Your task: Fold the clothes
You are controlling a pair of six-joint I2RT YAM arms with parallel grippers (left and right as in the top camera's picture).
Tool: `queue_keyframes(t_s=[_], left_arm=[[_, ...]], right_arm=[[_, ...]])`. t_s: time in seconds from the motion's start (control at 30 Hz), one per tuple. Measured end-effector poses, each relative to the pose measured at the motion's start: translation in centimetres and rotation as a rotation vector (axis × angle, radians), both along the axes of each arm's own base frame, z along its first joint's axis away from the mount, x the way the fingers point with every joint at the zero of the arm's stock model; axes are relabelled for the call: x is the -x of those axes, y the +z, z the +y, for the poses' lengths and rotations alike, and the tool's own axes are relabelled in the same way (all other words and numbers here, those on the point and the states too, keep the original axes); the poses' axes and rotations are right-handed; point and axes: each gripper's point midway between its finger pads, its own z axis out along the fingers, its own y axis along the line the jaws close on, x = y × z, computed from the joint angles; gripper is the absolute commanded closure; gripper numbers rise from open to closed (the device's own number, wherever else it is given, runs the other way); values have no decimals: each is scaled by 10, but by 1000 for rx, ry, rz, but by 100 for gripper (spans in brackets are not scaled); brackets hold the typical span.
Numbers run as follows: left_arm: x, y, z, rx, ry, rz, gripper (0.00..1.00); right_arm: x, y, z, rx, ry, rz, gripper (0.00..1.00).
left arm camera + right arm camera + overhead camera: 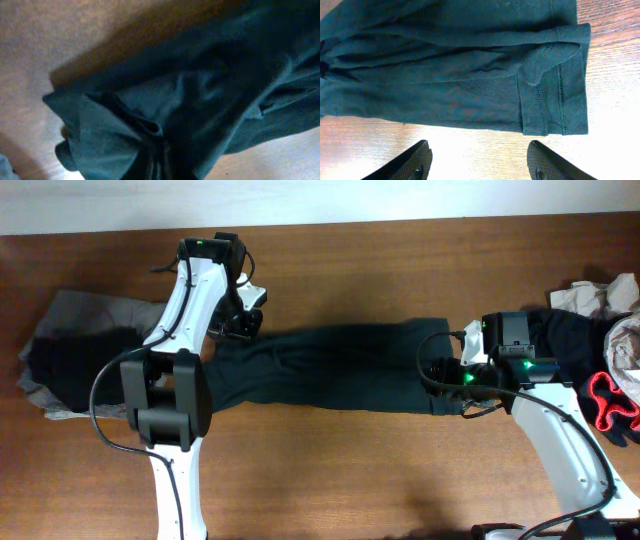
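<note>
Dark green T-shirt [330, 365] lies stretched across the middle of the frame. The left gripper [238, 323] pinches bunched cloth at its left end, and the right gripper [479, 147] hangs open just short of the hem. I'd grab that hem squarely and pull evenly

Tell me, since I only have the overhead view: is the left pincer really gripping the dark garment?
Observer: Looks so. In the left wrist view the dark garment bunches into a tight pinch at the left pincer, though its fingers are hidden.
Operator: And the right pincer?
Observer: Open. The right wrist view shows the right pincer with its fingers spread over bare table, short of the cloth.
Operator: What is nearest them?
Observer: A double-stitched hem.
</note>
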Motion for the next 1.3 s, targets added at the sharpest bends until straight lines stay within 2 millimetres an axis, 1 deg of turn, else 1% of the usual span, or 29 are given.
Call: queue_keyframes(t_s=[0.13, 0.4, 0.5, 0.53, 0.6, 0.83, 0.97, 1.0, 1.07, 1.1, 1.17, 1.23, 1.3], left_arm=[[2, 0, 1, -3, 2, 9, 90], [14, 2, 7, -37, -2, 55, 90], [23, 4, 10, -50, -3, 92, 91], [25, 4, 10, -53, -3, 103, 92], [29, 5, 11, -58, -4, 118, 99], [45, 10, 15, -75, 0, 188, 99], [47, 11, 15, -76, 2, 194, 99], [44, 10, 15, -74, 5, 182, 99], [29, 8, 12, -64, 10, 117, 99], [18, 6, 10, -56, 11, 67, 99], [-12, 5, 6, -35, 17, -60, 99], [-40, 8, 1, -15, 20, -179, 99], [-63, 10, -2, -1, 24, -278, 99]], right_arm=[[0, 0, 0, 0, -1, 0, 34], [0, 0, 0, 0, 0, 0, 34], [0, 0, 0, 0, 0, 0, 34], [0, 0, 0, 0, 0, 0, 34], [0, 0, 0, 0, 0, 0, 34], [0, 0, 0, 0, 0, 0, 34], [0, 0, 0, 1, 0, 0, 34], [0, 0, -1, 4, -2, 0, 34], [0, 0, -2, 8, -3, 0, 34], [0, -1, -2, 12, -4, 0, 34], [0, -1, -3, 15, -6, 0, 34], [0, -1, -3, 18, -6, 0, 34], [0, -1, -3, 19, -7, 2, 34]])
